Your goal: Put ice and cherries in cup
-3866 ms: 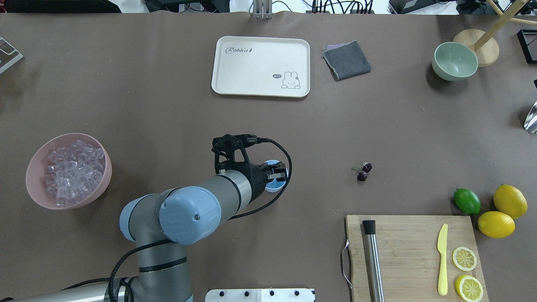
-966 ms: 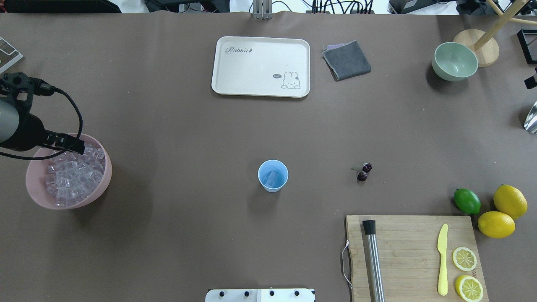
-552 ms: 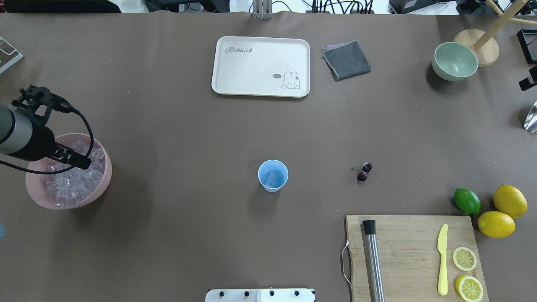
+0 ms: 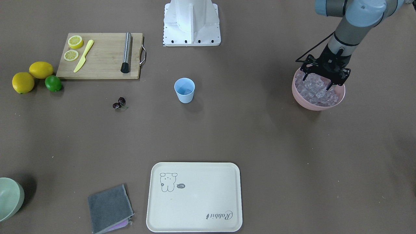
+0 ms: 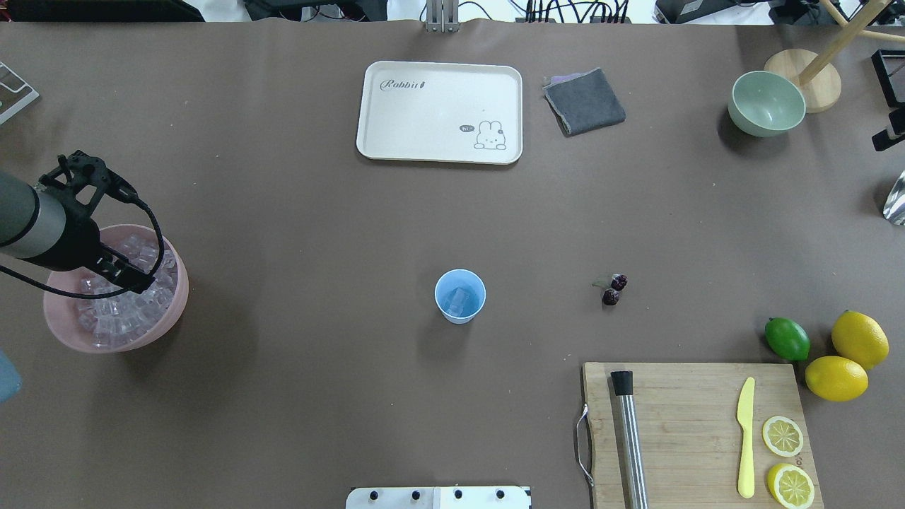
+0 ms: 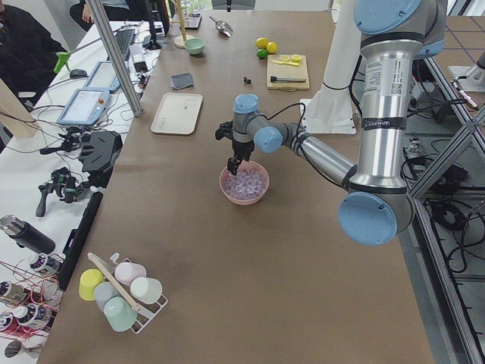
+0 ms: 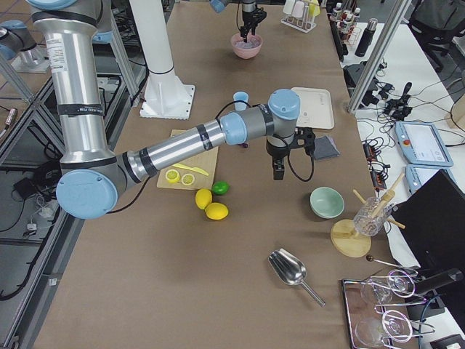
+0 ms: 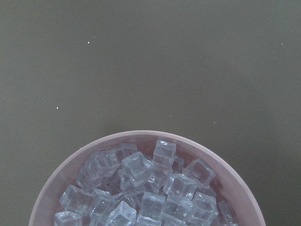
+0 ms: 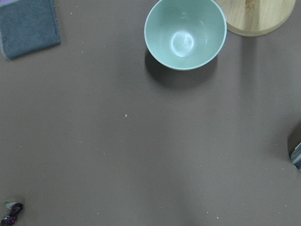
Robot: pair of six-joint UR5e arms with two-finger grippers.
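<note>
The small light-blue plastic cup stands upright on the brown surface, with one clear cube showing inside it. Well apart from the cup, towards the robot's left, the left gripper hangs with its fingers spread apart over the heap of clear ice cubes in the wide pink bowl. The pair of dark red cherries lies near the cup, to its right. The right gripper hovers farther right of the cup. Whether its fingers are parted cannot be told.

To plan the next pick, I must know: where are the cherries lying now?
In the overhead view the cherries lie on the table, right of the cup, beyond the cutting board's far left corner.
</note>
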